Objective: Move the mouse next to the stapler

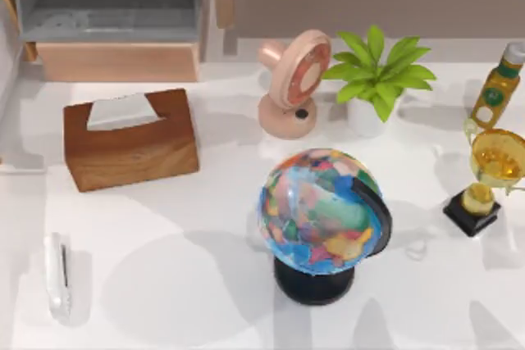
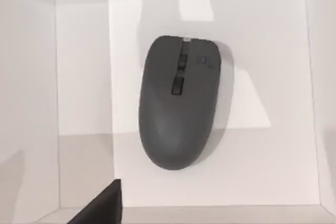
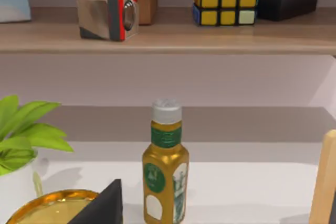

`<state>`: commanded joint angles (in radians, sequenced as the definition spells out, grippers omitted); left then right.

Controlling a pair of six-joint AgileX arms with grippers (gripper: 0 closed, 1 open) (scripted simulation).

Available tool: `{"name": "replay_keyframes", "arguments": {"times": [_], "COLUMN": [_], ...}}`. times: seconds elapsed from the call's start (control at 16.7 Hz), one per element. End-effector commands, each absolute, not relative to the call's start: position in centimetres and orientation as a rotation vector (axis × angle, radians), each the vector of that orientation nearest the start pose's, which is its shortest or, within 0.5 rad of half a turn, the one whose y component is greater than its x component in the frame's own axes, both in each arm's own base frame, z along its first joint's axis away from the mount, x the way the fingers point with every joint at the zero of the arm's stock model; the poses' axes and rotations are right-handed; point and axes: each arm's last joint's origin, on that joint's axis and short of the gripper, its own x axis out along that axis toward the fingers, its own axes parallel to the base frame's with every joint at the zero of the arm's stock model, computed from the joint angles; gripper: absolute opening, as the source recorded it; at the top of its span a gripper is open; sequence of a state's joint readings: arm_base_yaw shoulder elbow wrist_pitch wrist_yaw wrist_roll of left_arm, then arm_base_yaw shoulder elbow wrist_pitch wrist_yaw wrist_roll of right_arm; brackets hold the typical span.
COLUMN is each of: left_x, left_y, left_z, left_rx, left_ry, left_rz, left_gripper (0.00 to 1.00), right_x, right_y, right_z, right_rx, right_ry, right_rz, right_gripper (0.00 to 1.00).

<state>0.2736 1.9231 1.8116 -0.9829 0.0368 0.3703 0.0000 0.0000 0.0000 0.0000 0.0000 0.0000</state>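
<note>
Left wrist view: mouse lies untouched on white; claw opening cannot be told.

Top view: set above the table, facing down at a slant; takes in globe, fan, plant, bottle, trophy.
Left wrist view: aimed down, close over a dark mouse on a white surface.
Right wrist view: low, near tabletop height, facing the back shelf.
Shared with top view: bottle, plant, trophy rim.
</note>
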Motion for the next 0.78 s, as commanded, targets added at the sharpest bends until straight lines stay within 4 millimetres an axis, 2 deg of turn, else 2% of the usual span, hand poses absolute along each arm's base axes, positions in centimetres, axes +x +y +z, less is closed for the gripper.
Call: {"name": "replay_keyframes", "arguments": {"times": [0.18,0.3,0.42,0.6,0.78], "left_x": [44.1,45.9,47.1,48.3,48.5], "left_y": [15.2,16.9,17.6,17.6,17.6], "left_z": [23.9,20.5,18.0,16.2,16.0], "left_rx": [0.126,0.112,0.111,0.128,0.136], "left_ry": [1.288,1.379,1.436,1.463,1.462], "left_rz": [-0.018,-0.053,-0.092,-0.135,-0.145], "left_gripper": [1.00,1.00,1.00,1.00,1.00], "right_x": [10.6,10.6,10.6,10.6,10.6], "right_y": [-0.1,-0.1,-0.1,-0.1,-0.1], "right_z": [16.0,16.0,16.0,16.0,16.0], "right_rx": [0.000,0.000,0.000,0.000,0.000], "right_ry": [0.000,0.000,0.000,0.000,0.000], "right_rz": [0.000,0.000,0.000,0.000,0.000], "right_gripper": [1.00,1.00,1.00,1.00,1.00]}}
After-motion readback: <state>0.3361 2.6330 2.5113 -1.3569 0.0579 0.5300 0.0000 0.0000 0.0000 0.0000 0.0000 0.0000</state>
